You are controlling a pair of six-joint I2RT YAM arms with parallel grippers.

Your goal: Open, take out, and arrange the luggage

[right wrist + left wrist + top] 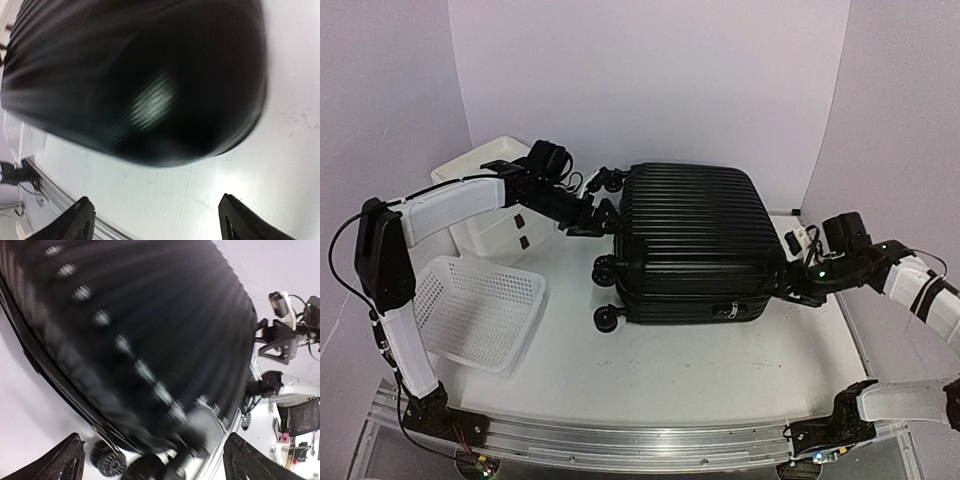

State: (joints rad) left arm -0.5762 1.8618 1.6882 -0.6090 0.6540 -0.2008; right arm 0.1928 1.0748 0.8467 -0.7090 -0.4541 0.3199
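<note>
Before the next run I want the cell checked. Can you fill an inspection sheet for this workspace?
Surface: white table, metal rail along its near edge.
Job's things: black ribbed suitcase, closed, lying flat, wheels toward the left arm.
Clutter: white perforated basket front left; white drawer box behind the left arm.
Grippers: left gripper open by the wheels; right gripper open at the opposite end; neither holds anything.
Cables: black cable loops beside the left arm.
Surroundings: plain pale backdrop walls.
</note>
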